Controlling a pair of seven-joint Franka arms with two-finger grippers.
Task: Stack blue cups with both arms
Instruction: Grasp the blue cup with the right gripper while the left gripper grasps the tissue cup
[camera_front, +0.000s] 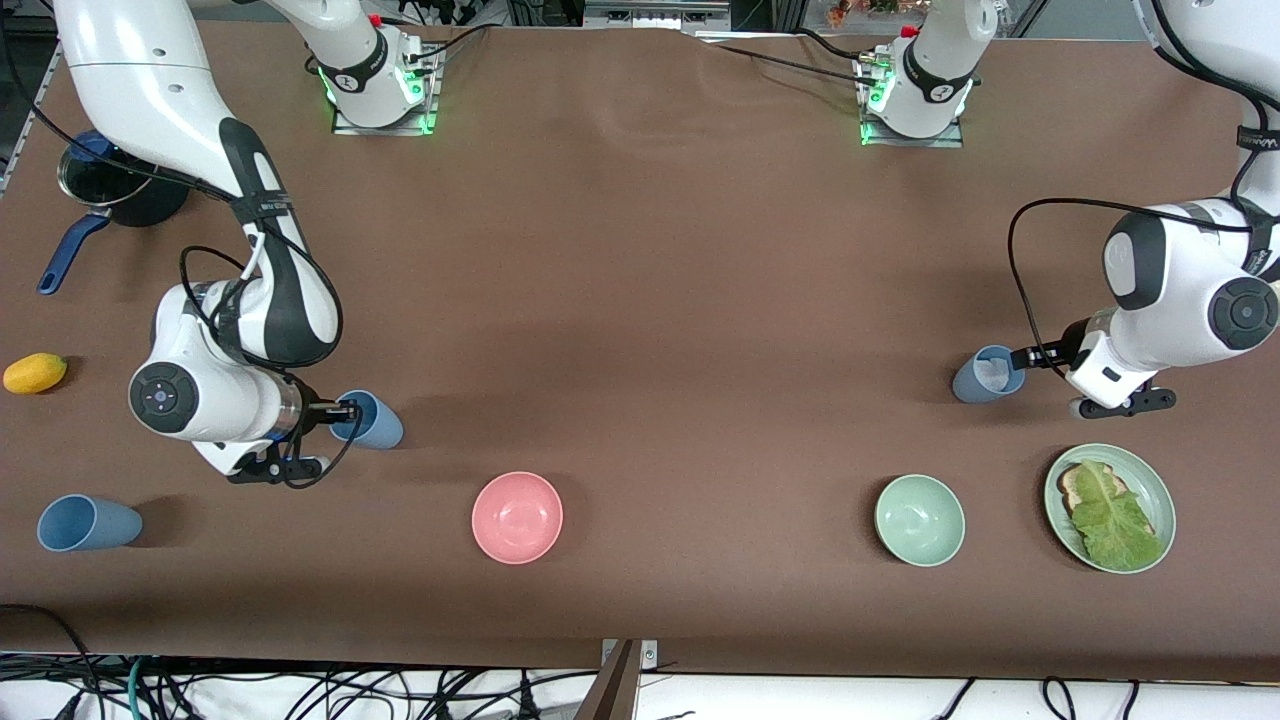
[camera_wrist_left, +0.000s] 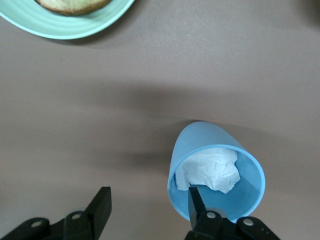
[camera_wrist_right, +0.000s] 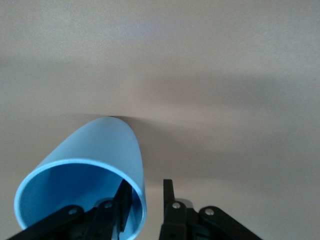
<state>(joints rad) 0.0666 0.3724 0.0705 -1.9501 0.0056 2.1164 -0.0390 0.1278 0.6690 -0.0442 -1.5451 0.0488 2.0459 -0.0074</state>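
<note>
Front view shows my right gripper (camera_front: 345, 410) closing on a blue cup's (camera_front: 372, 420) rim; left gripper (camera_front: 1030, 358) is spread astride the paper-stuffed cup's (camera_front: 985, 374) rim.

Even, fairly bright overhead light falls on the brown worktop (camera_front: 640, 300) in the front view, with a paler sheen across its middle. Shadows are soft and short: the pink bowl (camera_front: 517, 517), the green bowl (camera_front: 920, 520) and the plate (camera_front: 1110, 507) each throw a faint dark rim. Green lamps glow at both arm bases. That view is sharp, with slight bending near its edges. In the left wrist view the worktop looks greyer, crossed by broad blurred shadow bands; the white patch inside the blue cup (camera_wrist_left: 215, 170) is nearly washed out. The right wrist view is paler and hazier, the sky-blue cup (camera_wrist_right: 90, 175) casting a soft shadow
</note>
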